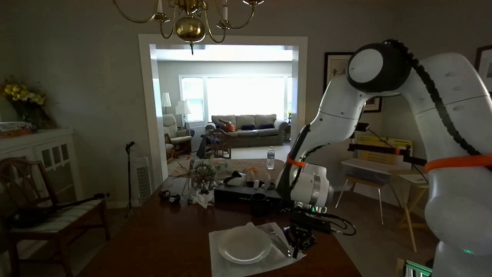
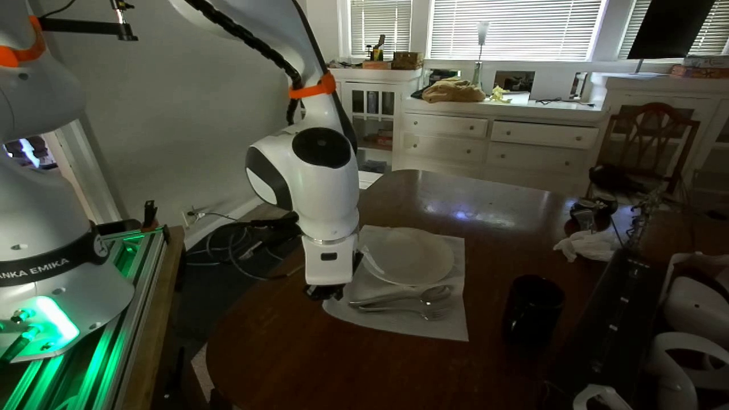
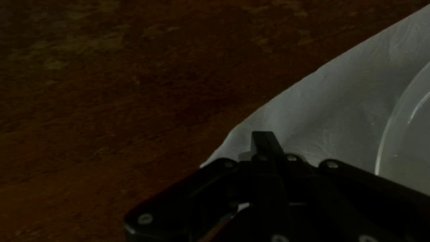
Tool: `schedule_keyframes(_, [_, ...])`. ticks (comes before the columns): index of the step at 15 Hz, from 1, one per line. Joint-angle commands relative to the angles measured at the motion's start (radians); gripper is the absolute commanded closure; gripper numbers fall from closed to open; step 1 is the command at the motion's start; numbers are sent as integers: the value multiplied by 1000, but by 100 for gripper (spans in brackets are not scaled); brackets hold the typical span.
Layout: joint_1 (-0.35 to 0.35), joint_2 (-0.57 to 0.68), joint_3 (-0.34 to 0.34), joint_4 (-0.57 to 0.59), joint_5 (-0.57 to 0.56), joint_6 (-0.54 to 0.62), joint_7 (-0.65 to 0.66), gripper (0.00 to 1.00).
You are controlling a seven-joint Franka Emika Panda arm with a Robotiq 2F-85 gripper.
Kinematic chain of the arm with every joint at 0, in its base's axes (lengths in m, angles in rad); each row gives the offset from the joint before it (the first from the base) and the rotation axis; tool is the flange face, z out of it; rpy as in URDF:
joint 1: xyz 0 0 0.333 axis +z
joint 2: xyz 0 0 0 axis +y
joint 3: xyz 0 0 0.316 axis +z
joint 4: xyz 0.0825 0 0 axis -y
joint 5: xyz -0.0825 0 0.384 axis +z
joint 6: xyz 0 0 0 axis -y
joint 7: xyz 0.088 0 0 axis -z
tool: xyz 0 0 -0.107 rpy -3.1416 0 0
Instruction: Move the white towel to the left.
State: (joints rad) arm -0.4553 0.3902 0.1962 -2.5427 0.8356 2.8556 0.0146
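- Lower right in an exterior view: glossy black cylindrical cup (image 2: 532, 313) — contents unclear.
- Centre there: flat white towel (image 2: 393, 322) under round white plate (image 2: 409, 256), shiny cutlery (image 2: 435, 294).
- Black claw (image 3: 263, 137) over its corner — pressed together.

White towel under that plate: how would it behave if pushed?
The white towel looks thin, so it seems floppy and apt to bunch. The plate and cutlery lying on it may weigh it down. The glossy tabletop might let it slide.

Towel (image 1: 227, 268) white; plate (image 2: 407, 256) white; table (image 2: 353, 370) reddish-brown; fingers (image 3: 267, 144) black; arm (image 2: 327, 199) white with orange bands (image 2: 313, 89); chair seat (image 1: 69, 220) striped.
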Motion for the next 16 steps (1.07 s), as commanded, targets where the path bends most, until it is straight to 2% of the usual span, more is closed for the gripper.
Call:
schedule_keyframes(1, [19,15,-22,-12,-19,56,12,100])
schedule_keyframes(5, [21,30,-27,-5,-14,102,6,100])
schedule_keyframes(12, [-10,85,28,36,26,141,-33,100])
schedule_keyframes(16, [4,107,22,43,6,160,-20,100])
